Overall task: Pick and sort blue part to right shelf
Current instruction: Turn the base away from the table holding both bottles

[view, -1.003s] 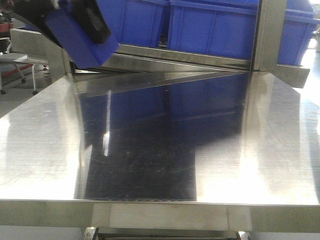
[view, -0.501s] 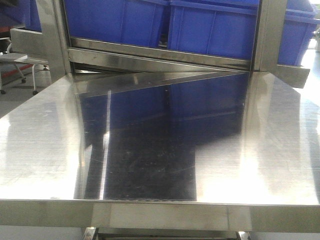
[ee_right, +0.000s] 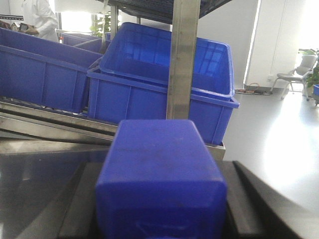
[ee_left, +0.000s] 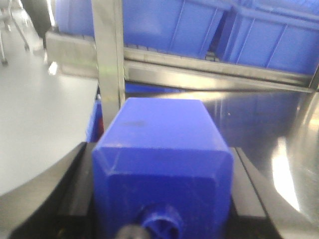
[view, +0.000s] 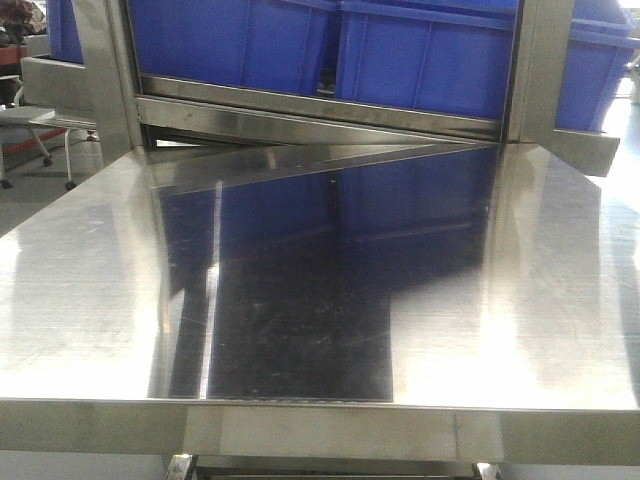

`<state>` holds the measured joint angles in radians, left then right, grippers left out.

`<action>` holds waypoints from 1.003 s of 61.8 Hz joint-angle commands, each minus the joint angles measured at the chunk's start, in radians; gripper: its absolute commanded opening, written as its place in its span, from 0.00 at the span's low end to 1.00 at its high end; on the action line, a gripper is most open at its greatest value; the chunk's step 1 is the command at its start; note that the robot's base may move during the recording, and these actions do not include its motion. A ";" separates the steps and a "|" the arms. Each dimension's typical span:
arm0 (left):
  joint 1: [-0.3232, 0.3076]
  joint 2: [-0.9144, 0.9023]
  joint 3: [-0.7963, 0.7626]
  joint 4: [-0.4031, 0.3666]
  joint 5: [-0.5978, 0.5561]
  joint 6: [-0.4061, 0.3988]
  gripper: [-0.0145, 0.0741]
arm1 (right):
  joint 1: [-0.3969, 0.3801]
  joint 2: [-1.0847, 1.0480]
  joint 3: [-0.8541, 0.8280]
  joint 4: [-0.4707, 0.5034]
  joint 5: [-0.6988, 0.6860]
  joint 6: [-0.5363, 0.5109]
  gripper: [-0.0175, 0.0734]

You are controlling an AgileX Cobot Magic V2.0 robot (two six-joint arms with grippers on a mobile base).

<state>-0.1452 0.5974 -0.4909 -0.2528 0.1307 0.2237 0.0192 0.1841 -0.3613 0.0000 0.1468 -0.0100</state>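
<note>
In the right wrist view a long solid-blue part [ee_right: 159, 164] lies between black fingers, and my right gripper [ee_right: 162, 167] is shut on it. Its cap end runs off the bottom of the frame. It points at the right shelf [ee_right: 183, 59], a steel rack holding large blue bins [ee_right: 149, 64]. In the left wrist view my left gripper [ee_left: 162, 149] is shut on a wider blue block [ee_left: 159, 129] with sloped shoulders and a round cap [ee_left: 160, 221]. Neither gripper shows in the front view, where the shelf's front rail [view: 330, 112] crosses the back.
A bare steel table [view: 320, 300] fills the front view. A steel upright [ee_left: 108, 59] stands just beyond the left block, with blue bins [ee_left: 269, 35] behind it. Grey floor [ee_right: 279, 149] lies right of the rack, with a chair [ee_right: 291, 77] far off.
The left gripper with its blue block was at the front view's upper left a second ago. It has since gone out of that view. The table is unchanged.
</note>
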 commanded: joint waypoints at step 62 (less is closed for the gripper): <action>0.001 -0.160 -0.018 0.026 -0.094 0.001 0.60 | -0.006 0.008 -0.025 -0.010 -0.092 0.000 0.65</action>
<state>-0.1452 0.4319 -0.4793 -0.2258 0.1307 0.2237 0.0192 0.1841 -0.3613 0.0000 0.1468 -0.0100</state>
